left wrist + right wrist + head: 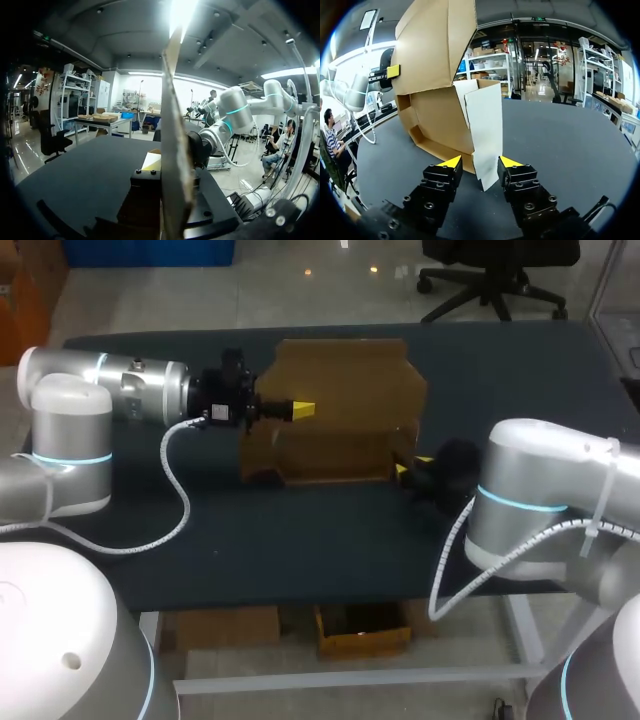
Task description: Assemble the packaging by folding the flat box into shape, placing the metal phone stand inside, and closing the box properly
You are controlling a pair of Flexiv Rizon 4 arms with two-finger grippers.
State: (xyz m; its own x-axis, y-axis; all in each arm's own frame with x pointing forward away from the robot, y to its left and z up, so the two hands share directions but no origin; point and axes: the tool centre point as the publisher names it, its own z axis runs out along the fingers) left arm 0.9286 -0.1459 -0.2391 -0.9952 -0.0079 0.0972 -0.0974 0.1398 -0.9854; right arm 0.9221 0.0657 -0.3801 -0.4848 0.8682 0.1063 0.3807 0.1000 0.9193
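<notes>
The brown cardboard box [335,415] stands partly folded on the dark table [300,540], its big lid panel upright. My left gripper [300,408] comes in from the left and is shut on that panel, which runs edge-on between its fingers as the cardboard panel [172,135]. My right gripper [411,466] is at the box's right end. Its yellow tips stand apart, and a pale side flap [485,125] hangs between them with a gap on either side. Beyond the flap is the box's open inside [437,120]. No phone stand shows.
The table's front edge [330,595] runs well below the box, with bare cloth to the left and right of it. My left arm's white cable [175,490] loops over the table's left part.
</notes>
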